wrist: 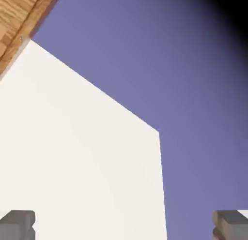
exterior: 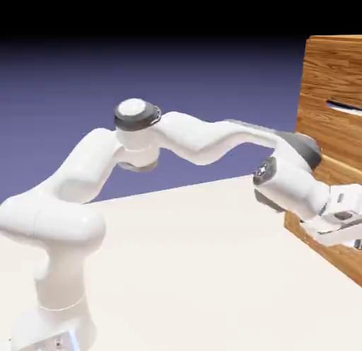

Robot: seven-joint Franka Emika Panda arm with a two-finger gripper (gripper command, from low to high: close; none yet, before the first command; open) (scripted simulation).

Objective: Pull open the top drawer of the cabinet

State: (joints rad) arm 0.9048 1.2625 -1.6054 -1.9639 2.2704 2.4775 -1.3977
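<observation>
The white arm (exterior: 198, 141) reaches low beside the cabinet (exterior: 332, 81) (wood-grain, at the exterior view's right edge). Its fingers (wrist: 19, 223) stand spread wide, grasping nothing, above the pale bench (wrist: 72, 161).

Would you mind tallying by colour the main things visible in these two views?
White: 2, the robot arm and the table
Brown wood-grain: 1, the cabinet
Grey: 2, the fingertips of the open gripper
Total: 5
</observation>
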